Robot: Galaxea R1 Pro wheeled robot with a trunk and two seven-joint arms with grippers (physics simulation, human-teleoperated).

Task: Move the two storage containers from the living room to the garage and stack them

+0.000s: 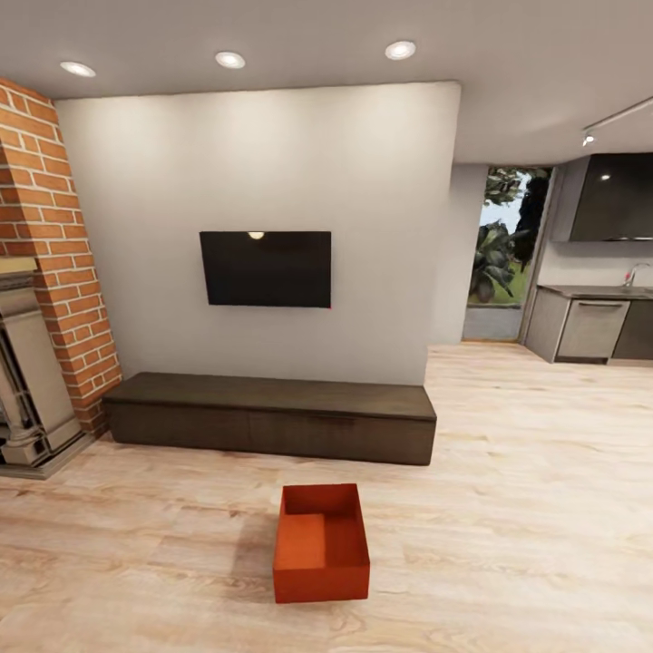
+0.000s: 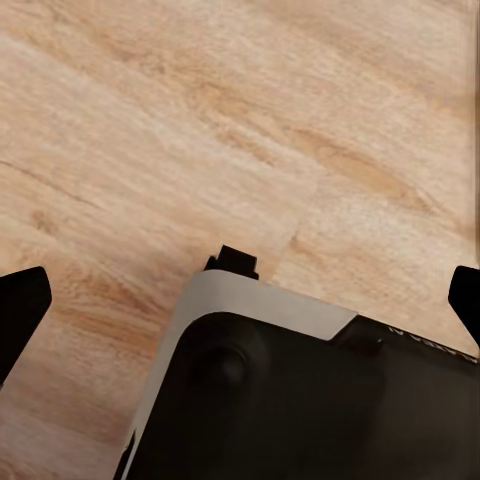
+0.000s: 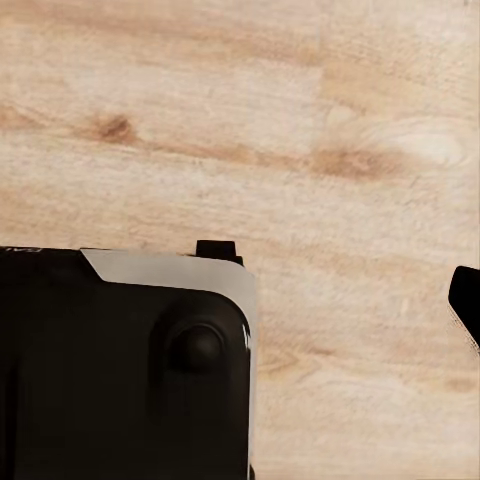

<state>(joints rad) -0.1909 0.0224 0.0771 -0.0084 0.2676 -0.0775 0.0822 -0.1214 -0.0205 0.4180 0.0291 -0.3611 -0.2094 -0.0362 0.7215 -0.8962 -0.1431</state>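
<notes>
Right, one orange-red storage container (image 1: 321,544) sits open-top on the light wood plank floor (image 1: 526,508), just in front of the long low dark bench (image 1: 272,417). It looks rigid, light and thin-walled; the two long rims seem the sensible hold. Left hand (image 2: 240,295) spread wide, empty. Right hand: open, empty.

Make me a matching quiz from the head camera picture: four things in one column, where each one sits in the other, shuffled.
1. bin
2. TV
3. fireplace
4. bench

a. on the white wall
b. at the picture's left edge
c. on the wood floor
d. against the wall, under the TV

Pairs: 1-c, 2-a, 3-b, 4-d
</notes>
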